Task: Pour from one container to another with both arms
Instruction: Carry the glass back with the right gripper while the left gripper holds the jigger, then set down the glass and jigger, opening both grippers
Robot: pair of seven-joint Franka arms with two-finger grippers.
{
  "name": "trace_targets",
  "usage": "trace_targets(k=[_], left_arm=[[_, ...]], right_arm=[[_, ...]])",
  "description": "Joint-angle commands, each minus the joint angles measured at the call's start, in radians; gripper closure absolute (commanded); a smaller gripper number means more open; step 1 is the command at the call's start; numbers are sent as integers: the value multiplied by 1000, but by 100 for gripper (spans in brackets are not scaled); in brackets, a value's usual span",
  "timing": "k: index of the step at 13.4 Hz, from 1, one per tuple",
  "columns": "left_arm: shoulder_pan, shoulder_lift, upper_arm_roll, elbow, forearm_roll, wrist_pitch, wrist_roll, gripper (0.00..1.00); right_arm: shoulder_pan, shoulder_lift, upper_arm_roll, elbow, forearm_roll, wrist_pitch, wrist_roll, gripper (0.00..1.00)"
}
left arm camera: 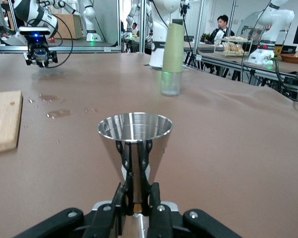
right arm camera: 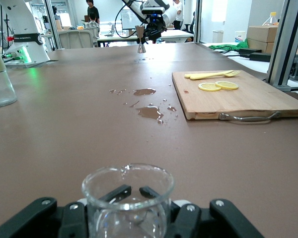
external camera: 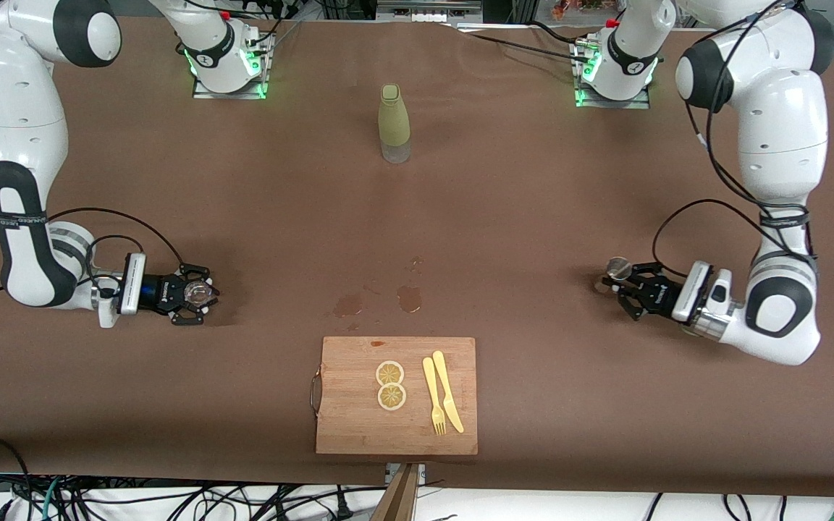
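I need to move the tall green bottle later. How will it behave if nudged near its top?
The bottle stands tall and narrow on a small base, so a high push would probably tip it rather than slide it. Its smooth round body would likely roll once down. The clear lower section looks empty, so it may be light.

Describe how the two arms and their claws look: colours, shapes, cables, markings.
Both arms are glossy white, built of rounded segments with black joint bands. Loose black cables loop along each forearm. The left claw and right claw are black with thin fingers on white wrist blocks. Green lights glow at both bases.
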Motion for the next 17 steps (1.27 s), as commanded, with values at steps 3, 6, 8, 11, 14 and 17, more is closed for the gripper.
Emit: trace_targets(k=[3, 6, 8, 11, 14, 17], left_arm=[[89, 6, -4, -6, 106, -66, 169, 100], [172, 9, -19, -4, 164, -103, 210, 100], [210, 9, -20, -4, 217, -123, 235, 100], [238, 43, -28, 9, 232, -127, 286, 100], [250, 66, -43, 36, 229, -126, 316, 100], [261, 73, -56, 36, 229, -126, 316, 100]], right_arm=[[-11, 10, -16, -21, 27, -26, -49, 83], [-20, 33, -14, -21, 27, -26, -55, 82], [-20, 39, -14, -21, 27, -24, -61, 82], [-20, 50, -14, -20, 29, -22, -67, 79], [-20, 51, -16, -21, 41, -22, -64, 66], [-20, 50, -28, -20, 41, -22, -63, 0]])
